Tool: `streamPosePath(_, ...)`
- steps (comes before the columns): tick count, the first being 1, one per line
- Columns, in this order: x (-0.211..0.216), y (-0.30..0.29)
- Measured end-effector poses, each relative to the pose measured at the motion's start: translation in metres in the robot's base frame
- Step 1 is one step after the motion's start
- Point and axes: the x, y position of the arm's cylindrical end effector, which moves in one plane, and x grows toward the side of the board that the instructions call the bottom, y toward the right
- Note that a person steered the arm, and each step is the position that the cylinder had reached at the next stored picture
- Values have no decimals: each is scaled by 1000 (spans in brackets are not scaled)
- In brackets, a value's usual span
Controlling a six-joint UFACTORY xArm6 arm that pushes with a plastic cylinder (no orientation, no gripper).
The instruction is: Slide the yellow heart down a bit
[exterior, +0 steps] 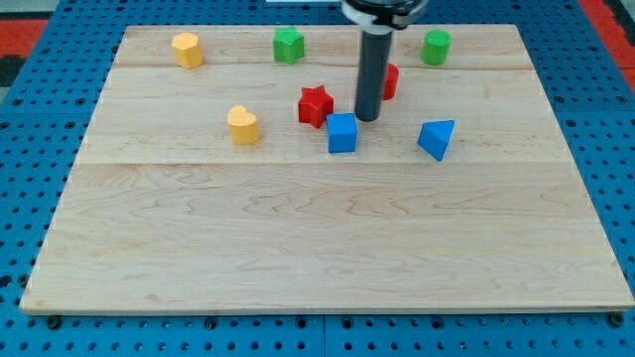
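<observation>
The yellow heart (242, 125) lies on the wooden board (317, 248), left of centre in the upper half. My tip (368, 118) rests on the board well to the heart's right, just above and right of the blue cube (341, 133). The red star (315, 105) sits between the heart and the rod. A red block (390, 81) is partly hidden behind the rod, so its shape is unclear.
A yellow block (187, 49) sits near the top left. A green star-like block (289, 45) and a green cylinder-like block (436, 47) lie along the top edge. A blue triangle (437, 138) lies to the right of my tip.
</observation>
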Motion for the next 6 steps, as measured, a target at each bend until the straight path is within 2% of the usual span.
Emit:
streamPosePath(1, 30, -6)
streamPosePath(2, 23, -11)
streamPosePath(4, -4, -111)
streamPosePath(6, 33, -164)
